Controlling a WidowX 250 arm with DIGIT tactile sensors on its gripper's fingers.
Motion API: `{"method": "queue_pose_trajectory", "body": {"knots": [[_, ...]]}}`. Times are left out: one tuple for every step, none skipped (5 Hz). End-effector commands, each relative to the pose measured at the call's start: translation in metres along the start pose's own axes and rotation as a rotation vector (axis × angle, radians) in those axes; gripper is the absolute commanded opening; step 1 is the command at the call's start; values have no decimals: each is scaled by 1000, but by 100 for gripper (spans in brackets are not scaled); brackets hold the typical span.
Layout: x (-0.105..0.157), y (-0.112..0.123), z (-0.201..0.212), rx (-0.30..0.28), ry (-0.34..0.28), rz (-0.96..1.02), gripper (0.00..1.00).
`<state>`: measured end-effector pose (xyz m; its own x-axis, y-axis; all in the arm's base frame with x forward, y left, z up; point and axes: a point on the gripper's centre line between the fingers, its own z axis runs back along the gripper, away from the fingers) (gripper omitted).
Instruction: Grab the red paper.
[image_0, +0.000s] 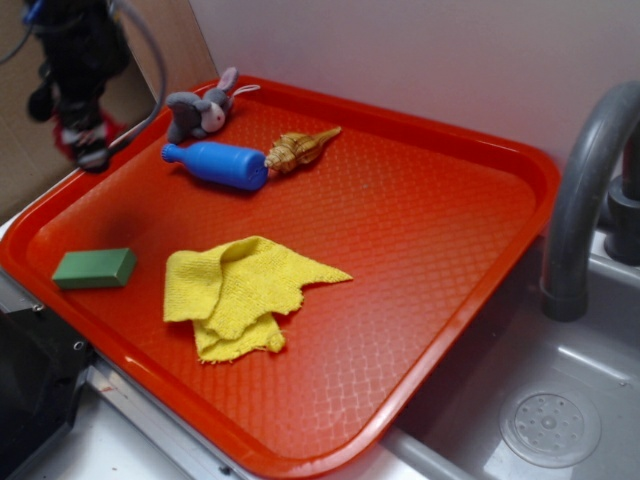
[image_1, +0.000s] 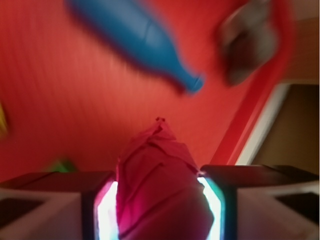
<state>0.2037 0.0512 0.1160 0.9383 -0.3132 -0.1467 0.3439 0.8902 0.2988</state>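
Over the orange-red tray (image_0: 430, 200), with its blue bottle (image_0: 217, 164) and yellow cloth (image_0: 240, 292), the red paper (image_1: 160, 185) is squeezed tight in the gripper (image_1: 160, 210).

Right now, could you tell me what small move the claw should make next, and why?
Probably a short, steady lift, keeping the squeeze: the claw is shut on the red paper, which sits between both pads, and it appears raised near the tray's far-left rim.
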Motion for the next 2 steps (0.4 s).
{"method": "queue_pose_trajectory", "body": {"knots": [[33,-3,70,-52,-45,377,0],[29,0,112,-175,-115,374,0]]}}
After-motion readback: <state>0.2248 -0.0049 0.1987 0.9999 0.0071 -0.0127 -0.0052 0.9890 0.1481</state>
